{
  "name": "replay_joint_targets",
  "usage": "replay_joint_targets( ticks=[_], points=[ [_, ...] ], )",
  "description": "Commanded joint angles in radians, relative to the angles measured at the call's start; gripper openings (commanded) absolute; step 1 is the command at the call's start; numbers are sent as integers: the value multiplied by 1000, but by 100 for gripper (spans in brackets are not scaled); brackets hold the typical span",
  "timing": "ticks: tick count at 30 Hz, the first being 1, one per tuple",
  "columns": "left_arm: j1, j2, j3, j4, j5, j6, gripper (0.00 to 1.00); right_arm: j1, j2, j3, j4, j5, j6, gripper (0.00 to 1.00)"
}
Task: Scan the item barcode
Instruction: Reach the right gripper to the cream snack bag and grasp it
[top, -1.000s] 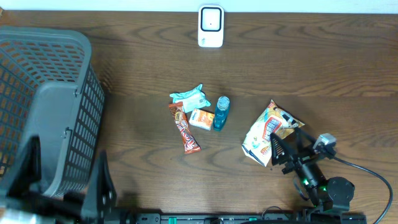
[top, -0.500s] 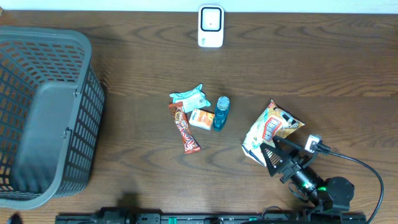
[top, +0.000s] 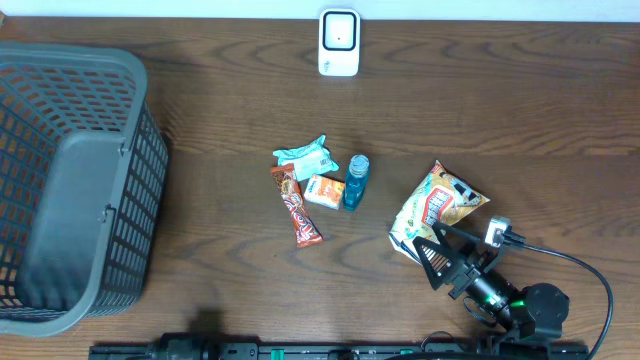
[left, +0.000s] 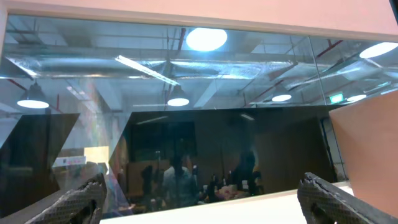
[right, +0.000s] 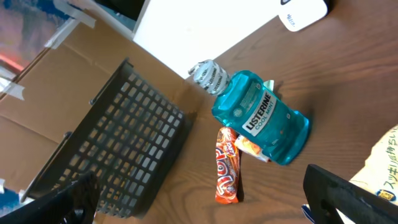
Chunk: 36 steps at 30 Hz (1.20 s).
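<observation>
While both pairs stand spread as wide as they go, the right jaws and the left jaws hold nothing. Each wrist view shows 2 dark fingertips (right: 62, 199) at its lower corners with bare space between them. The left fingertips (left: 81, 199) frame only ceiling lights and dark glass. With the left arm absent from the overhead view, that side is well apart from the goods.

From the near right edge of the desk (top: 520, 120), the right arm (top: 495, 292) reaches in with its jaws aimed up and to the left. Just ahead lies the snack bag (top: 435, 208), the nearest item. Both fingers overlap its lower end in the overhead view, and I cannot tell whether they touch. The bag's long axis runs diagonally, low left to high right, so it lies roughly across the line of the jaws.

Further along that line lies the mouthwash bottle (top: 355, 182), upright on the desk with its cap up. It sits centred in the right wrist view, with the candy bar (top: 297, 207) beside it. The scanner (top: 339, 42) stands at the far edge, well apart from everything, and the basket (top: 70, 180) fills the left side.

By my judgement the right arm is the 1 placed to act. Whichever item it takes, bag or bottle, must cross part of the desk to reach the scanner.
</observation>
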Motion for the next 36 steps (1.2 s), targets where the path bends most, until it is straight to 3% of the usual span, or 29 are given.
replay_joint_targets(
  ticks=[1,3,4,5,7,9,12,13,14,15,16,17,18,19,23,31,36],
  points=[
    [26,-7,-12,-13,9,-9,98,-7,0,59,-27,46,-18,99],
    [41,-13,-22,-19,9,-9,98,-7,8,107,-69,82,-42,97],
    [48,-20,-30,-19,8,-9,98,-7,14,127,-89,96,-61,88],
    [58,-29,-40,-19,8,-9,98,-7,24,150,-114,119,-84,78],
    [82,-58,-70,-19,9,-9,98,-7,57,174,-165,179,-109,43],
    [99,-57,-78,-23,13,-9,98,-7,91,173,-189,217,-122,23],
    [117,-57,-96,-18,17,-10,98,-7,171,173,-212,244,-151,13],
    [122,-57,-101,-18,17,-10,98,-7,192,173,-208,244,-151,19],
    [126,-57,-104,-21,16,-10,98,-7,215,173,-201,244,-150,34],
    [128,-57,-107,-21,16,-10,98,-7,230,174,-196,244,-150,42],
    [133,-57,-110,-22,16,-10,98,-7,250,182,-198,246,-141,60],
    [137,-57,-111,-21,16,-10,98,-7,259,192,-210,251,-141,72],
    [141,-57,-112,-22,16,-10,98,-7,266,207,-234,262,-141,94],
    [144,-57,-113,-21,16,-10,98,-7,272,225,-276,290,-137,99],
    [169,-57,-113,-22,16,-10,98,-7,285,341,-505,351,-170,99],
    [177,-57,-113,-28,16,-10,98,-7,286,361,-567,397,-221,99],
    [177,-57,-113,-29,16,-9,98,-7,373,360,-749,555,-37,99]
  ],
)
